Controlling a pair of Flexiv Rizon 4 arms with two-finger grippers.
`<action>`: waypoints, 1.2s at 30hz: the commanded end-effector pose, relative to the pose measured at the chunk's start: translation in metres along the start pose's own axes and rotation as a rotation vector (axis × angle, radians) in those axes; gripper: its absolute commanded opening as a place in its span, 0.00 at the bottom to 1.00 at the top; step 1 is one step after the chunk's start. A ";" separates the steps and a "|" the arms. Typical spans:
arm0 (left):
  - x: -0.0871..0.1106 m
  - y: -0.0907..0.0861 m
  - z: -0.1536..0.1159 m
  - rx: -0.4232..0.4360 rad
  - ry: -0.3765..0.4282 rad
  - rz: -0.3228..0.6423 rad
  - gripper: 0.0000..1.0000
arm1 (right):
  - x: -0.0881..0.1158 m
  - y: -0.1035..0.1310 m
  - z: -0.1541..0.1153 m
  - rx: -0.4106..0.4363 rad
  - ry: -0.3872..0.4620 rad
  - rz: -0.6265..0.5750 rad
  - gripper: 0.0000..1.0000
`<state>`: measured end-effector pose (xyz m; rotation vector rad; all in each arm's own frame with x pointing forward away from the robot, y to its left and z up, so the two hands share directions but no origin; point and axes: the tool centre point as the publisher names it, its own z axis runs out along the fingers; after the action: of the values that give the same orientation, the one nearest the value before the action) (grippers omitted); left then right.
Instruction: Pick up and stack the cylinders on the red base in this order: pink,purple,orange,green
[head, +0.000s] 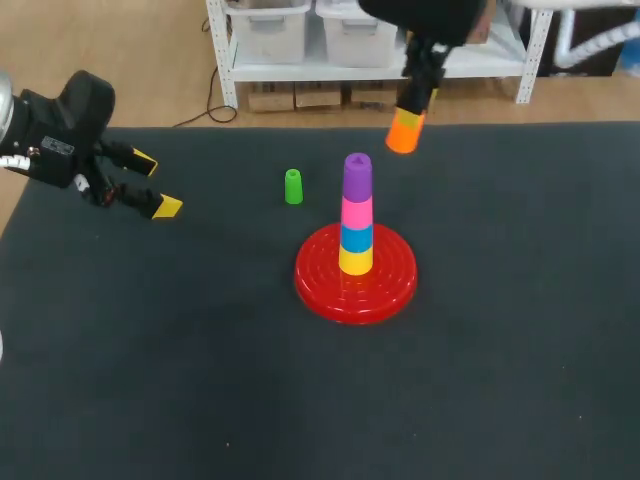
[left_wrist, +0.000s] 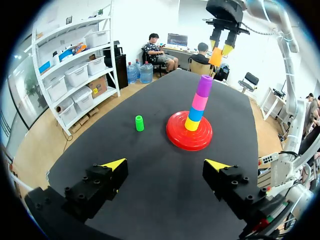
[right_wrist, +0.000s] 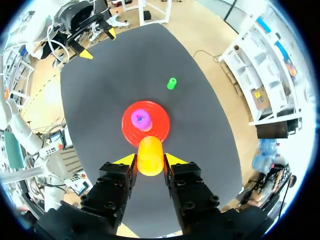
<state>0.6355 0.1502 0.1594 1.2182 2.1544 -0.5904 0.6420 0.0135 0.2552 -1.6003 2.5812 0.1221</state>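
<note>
The right tool (right_wrist: 150, 160) grips an orange cylinder (right_wrist: 150, 154) between its two yellow-tipped fingers, one on each side, high over the dark worktop (right_wrist: 100, 95). Just ahead of the fingers lies the round red base (right_wrist: 131, 132), its stack seen end-on with a purple cylinder (right_wrist: 141, 120) on top and what looks like a pink edge beneath it. A green cylinder (right_wrist: 171, 83) stands alone beyond the base, and the left tool (right_wrist: 98, 43) hangs at the worktop's far end, tips apart.
</note>
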 end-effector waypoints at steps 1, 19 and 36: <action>0.002 0.000 0.000 0.001 -0.006 0.003 1.00 | -0.018 0.005 0.004 -0.002 0.047 -0.033 0.00; 0.002 0.000 0.000 0.001 -0.006 0.003 1.00 | -0.022 0.008 0.004 -0.004 0.030 -0.060 0.00; 0.002 0.000 0.000 0.001 -0.006 0.003 1.00 | -0.039 0.005 0.016 0.040 0.219 -0.051 0.00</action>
<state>0.6355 0.1502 0.1594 1.2182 2.1545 -0.5903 0.6454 0.0432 0.2436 -1.7305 2.6311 -0.0811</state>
